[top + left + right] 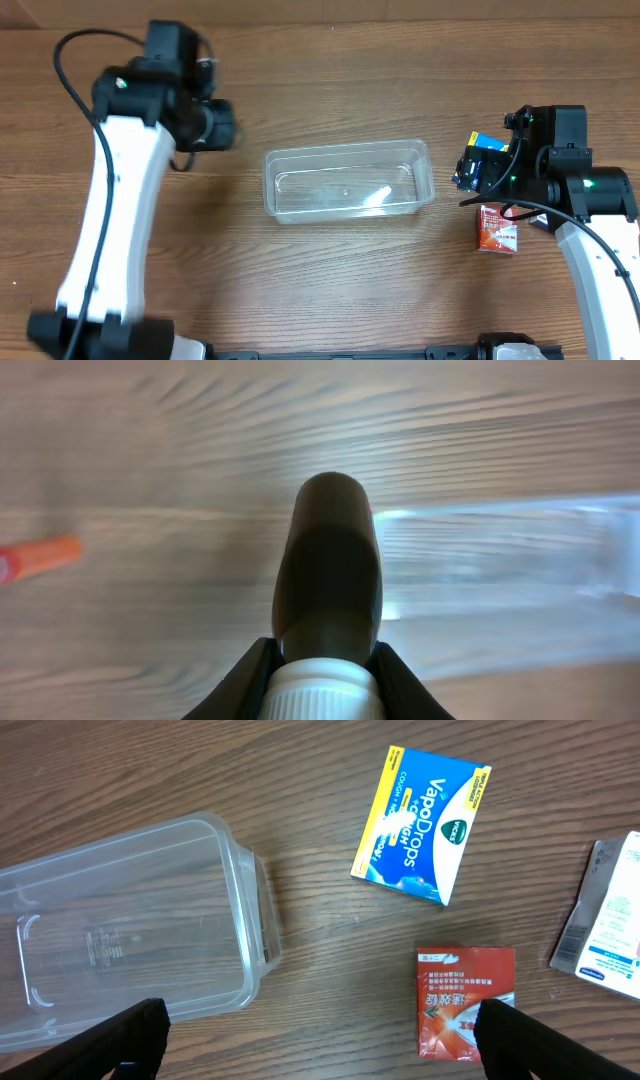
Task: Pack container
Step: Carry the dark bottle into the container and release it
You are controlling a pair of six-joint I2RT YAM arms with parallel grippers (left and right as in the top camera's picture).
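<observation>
The clear plastic container [350, 180] lies empty at the table's middle; it also shows in the right wrist view [120, 930] and, blurred, in the left wrist view [500, 550]. My left gripper [325, 660] is shut on a dark brown bottle [328, 560] with a white ribbed cap, held above the table left of the container [215, 125]. My right gripper [325, 1045] is open and empty, hovering just right of the container [478, 172], with a red box [465, 1000] by its right finger.
A blue and yellow VapoDrops box [420, 820] lies right of the container, beyond the red box [497, 228]. A white packet [605, 915] lies at the far right. An orange item [40, 557] lies on the table left of the bottle.
</observation>
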